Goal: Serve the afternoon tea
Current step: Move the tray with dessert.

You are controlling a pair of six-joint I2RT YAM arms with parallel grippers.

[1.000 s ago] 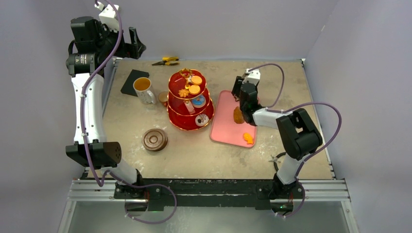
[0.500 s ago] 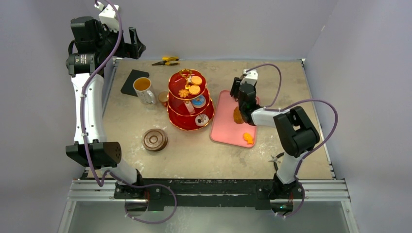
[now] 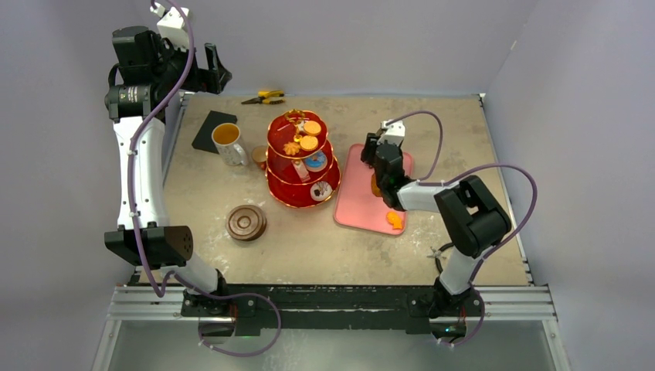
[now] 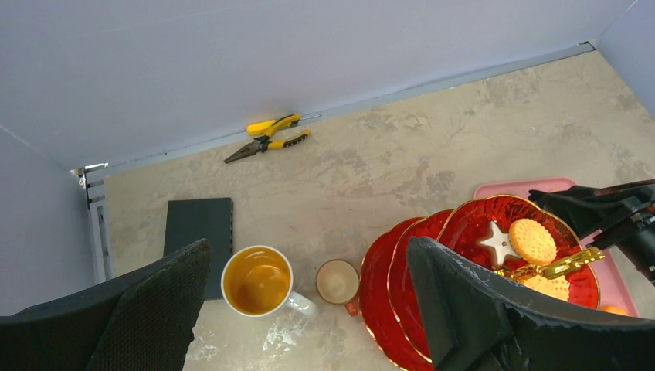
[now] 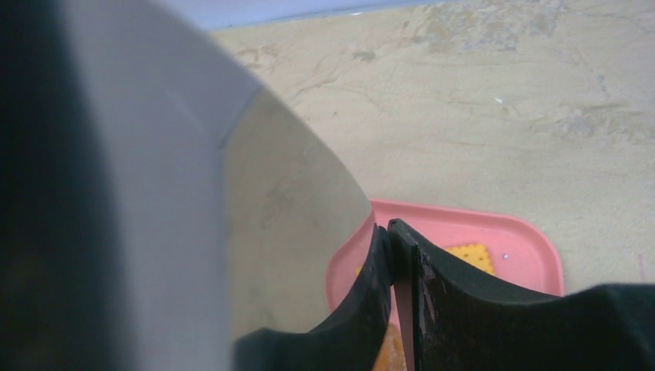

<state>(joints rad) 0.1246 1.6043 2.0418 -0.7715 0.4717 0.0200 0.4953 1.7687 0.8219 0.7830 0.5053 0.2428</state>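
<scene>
The red three-tier stand (image 3: 287,190) (image 4: 394,263) holds biscuits and pastries at mid-table. The white mug of amber tea (image 3: 226,139) (image 4: 257,280) and a small copper cup (image 3: 259,157) (image 4: 337,280) stand to its left. Brown saucers (image 3: 246,222) sit stacked nearer the front. My left gripper (image 3: 205,73) (image 4: 309,247) hangs open, high over the back left corner. My right gripper (image 3: 376,162) is low over the pink tray (image 3: 351,205) (image 5: 525,247), part open, holding black tongs (image 5: 392,239) whose tips touch. A square biscuit (image 5: 473,255) and an orange pastry (image 3: 395,220) lie on the tray.
Yellow-handled pliers (image 3: 264,97) (image 4: 270,135) lie by the back wall. A black square pad (image 3: 208,130) (image 4: 198,232) sits behind the mug. Walls close in the table at left, back and right. A blurred grey shape fills the left of the right wrist view.
My right gripper has slid left and toward the front, lower over the pink tray, now covering most of the brown pastry there. The left arm has not moved.
</scene>
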